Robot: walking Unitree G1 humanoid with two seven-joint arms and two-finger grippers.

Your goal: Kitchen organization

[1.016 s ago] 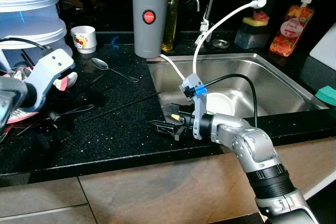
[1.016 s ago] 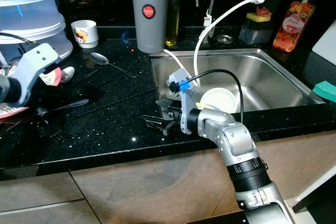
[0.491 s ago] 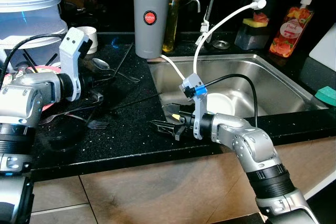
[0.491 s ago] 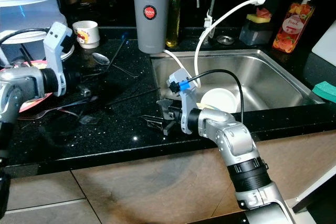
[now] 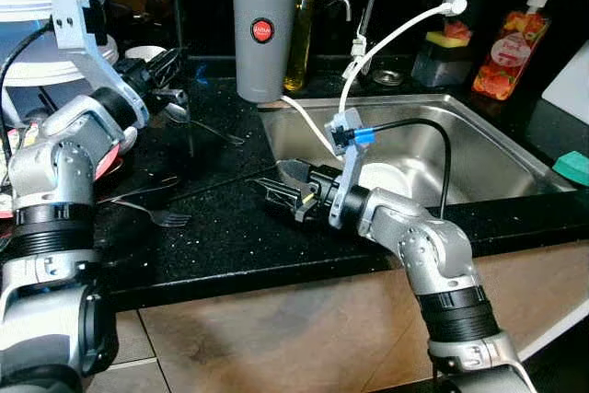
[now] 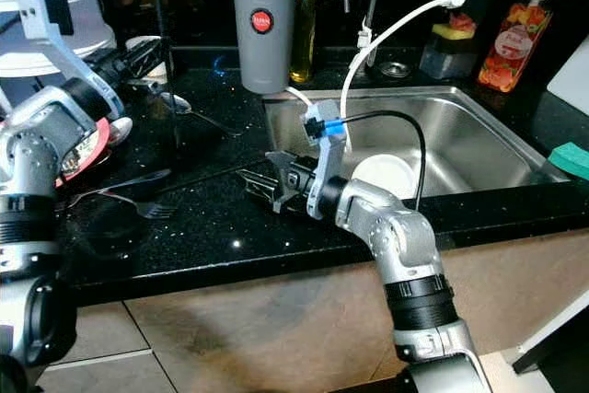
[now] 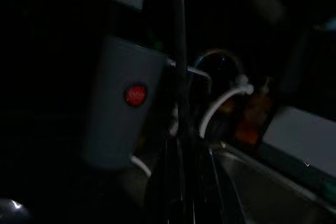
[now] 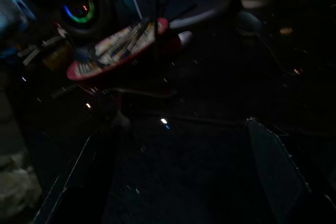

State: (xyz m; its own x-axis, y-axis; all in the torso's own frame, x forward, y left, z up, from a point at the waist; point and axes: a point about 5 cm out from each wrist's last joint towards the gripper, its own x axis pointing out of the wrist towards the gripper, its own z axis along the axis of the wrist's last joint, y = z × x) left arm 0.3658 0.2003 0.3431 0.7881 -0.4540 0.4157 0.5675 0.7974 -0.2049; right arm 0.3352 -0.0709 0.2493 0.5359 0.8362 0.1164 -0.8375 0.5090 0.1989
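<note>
Held upright above the black surface (image 5: 230, 236), near the spoon (image 5: 178, 113): a thin black chopstick (image 5: 190, 131), pinched partway up by the left claw (image 5: 168, 69), closed around it. Probably light, stiff and slick, so apt to swivel. Best gripped near the middle, squarely. Lying flat nearby, a second chopstick (image 5: 221, 186). Just beside its end by the sink (image 5: 497, 149), the right claw (image 5: 271, 195), spread wide and empty.
</note>
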